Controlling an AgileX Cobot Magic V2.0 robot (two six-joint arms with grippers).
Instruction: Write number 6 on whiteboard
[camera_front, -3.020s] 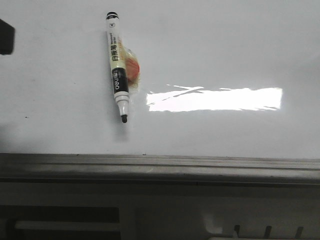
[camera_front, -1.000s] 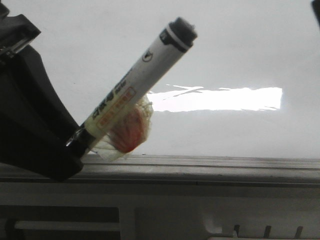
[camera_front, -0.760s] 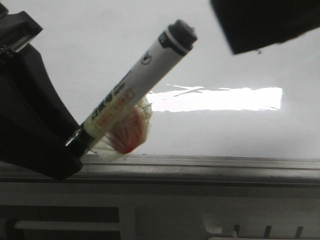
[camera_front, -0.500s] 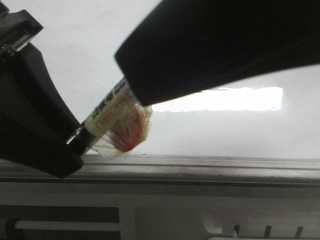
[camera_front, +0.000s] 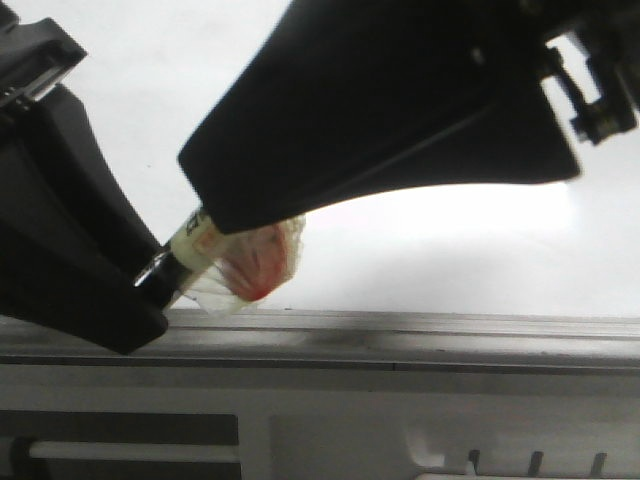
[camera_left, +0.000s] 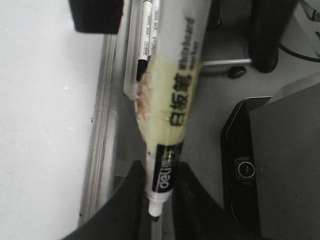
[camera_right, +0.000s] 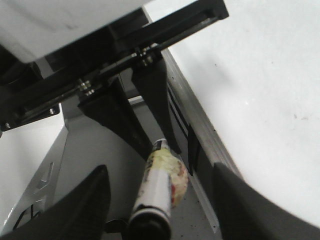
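Observation:
The whiteboard (camera_front: 450, 250) is glossy white with a grey ledge (camera_front: 400, 335) along its lower edge. No number 6 shows on it. My left gripper (camera_front: 150, 285) is shut on the tip end of a white marker pen (camera_front: 195, 240), which tilts up to the right; an orange lump (camera_front: 255, 262) is taped to its barrel. In the left wrist view the fingers (camera_left: 125, 200) clamp the marker (camera_left: 175, 100) near its nib. My right gripper (camera_front: 215, 205) covers the marker's upper end. In the right wrist view its fingers (camera_right: 80, 210) stand wide apart on either side of the marker (camera_right: 155, 195).
In the left wrist view, spare pens (camera_left: 147, 30) lie in a tray beside the board's edge (camera_left: 100, 125), and a black box (camera_left: 250, 170) and a dark pole (camera_left: 265, 35) stand on the floor. Small dark specks (camera_right: 295, 116) mark the whiteboard (camera_right: 260, 75).
The marker was nearly upright against the board earlier; my left gripper now holds it tilted. My right gripper has come in from the upper right and moved down-left over the marker's cap end.

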